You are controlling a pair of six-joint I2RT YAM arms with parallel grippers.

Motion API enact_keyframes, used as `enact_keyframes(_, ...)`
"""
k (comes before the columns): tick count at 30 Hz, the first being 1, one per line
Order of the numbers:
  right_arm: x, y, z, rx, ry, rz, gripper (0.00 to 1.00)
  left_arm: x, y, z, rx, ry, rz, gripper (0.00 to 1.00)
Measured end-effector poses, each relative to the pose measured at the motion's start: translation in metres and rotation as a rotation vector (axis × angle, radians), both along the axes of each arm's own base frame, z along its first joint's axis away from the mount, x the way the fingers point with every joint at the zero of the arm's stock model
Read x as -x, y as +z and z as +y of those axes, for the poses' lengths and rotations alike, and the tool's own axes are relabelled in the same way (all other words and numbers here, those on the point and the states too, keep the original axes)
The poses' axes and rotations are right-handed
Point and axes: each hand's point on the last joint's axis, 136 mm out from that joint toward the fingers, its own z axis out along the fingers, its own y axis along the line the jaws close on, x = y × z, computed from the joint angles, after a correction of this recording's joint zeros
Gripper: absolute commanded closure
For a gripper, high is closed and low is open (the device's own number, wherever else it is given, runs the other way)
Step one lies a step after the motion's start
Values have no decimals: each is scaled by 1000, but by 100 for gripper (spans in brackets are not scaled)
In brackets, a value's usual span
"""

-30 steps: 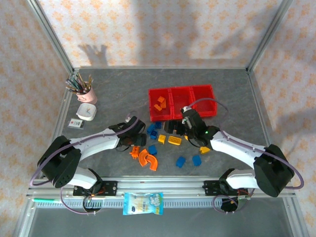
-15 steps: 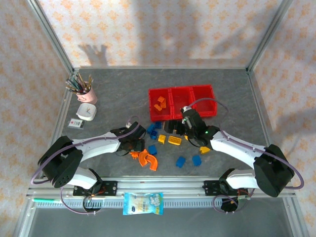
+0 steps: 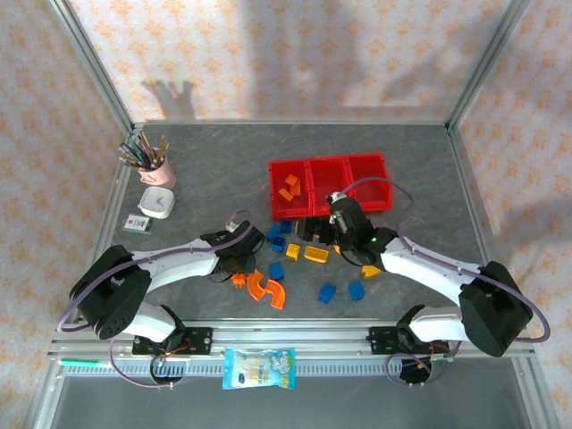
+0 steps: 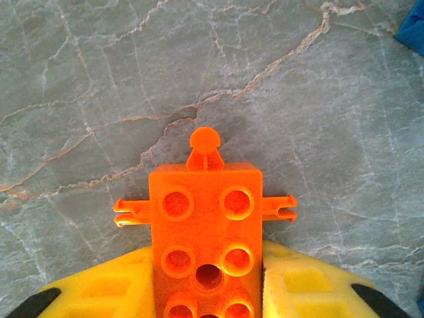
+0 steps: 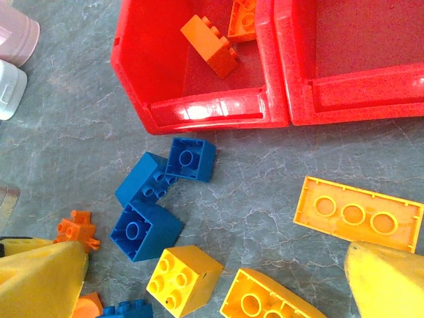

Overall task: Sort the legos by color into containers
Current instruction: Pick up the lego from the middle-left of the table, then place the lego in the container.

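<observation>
Across the counter, steer by the containers (orange pieces already sit in the leftmost one, so aim there). Your right tool hovers just in front of them, spread wide and empty. Your left tool, well in front and left of the containers, is clenched on an orange lego; lift it straight up before you swing across.

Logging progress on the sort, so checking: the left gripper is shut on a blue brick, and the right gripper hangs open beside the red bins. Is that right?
Not quite. The brick in the left gripper is orange, not blue; the left wrist view shows it clamped in the jaws. The right gripper does hang open beside the red bins.
</observation>
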Motion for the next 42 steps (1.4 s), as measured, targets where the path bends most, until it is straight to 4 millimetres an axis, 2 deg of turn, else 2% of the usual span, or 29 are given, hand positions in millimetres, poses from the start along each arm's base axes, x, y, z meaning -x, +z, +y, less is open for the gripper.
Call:
enact_keyframes(6,-4,7,3,-11,1,-14,0,-1,3,3,-9,11,-11,71)
enact_keyframes(9,-6,13,5,-20,1,-24,0,-6,13,4,-5,22,-35,71)
enact_keyframes(21,-16,21,-1,-39,-19,-32,0,-63,93,-4,-6,98,-246,74)
enact_keyframes(25,-21,25,-8,-49,-40,-40,0,-85,123,-15,18,113,-315,75)
enact_keyframes(32,-33,47,-30,-83,-105,-92,0,-115,156,-40,68,107,-380,75)
enact_keyframes(36,-42,51,-46,-86,-156,-105,0,-144,161,-63,72,88,-401,75)
enact_keyframes(42,-53,52,-65,-84,-214,-108,0,-191,141,-97,46,72,-391,75)
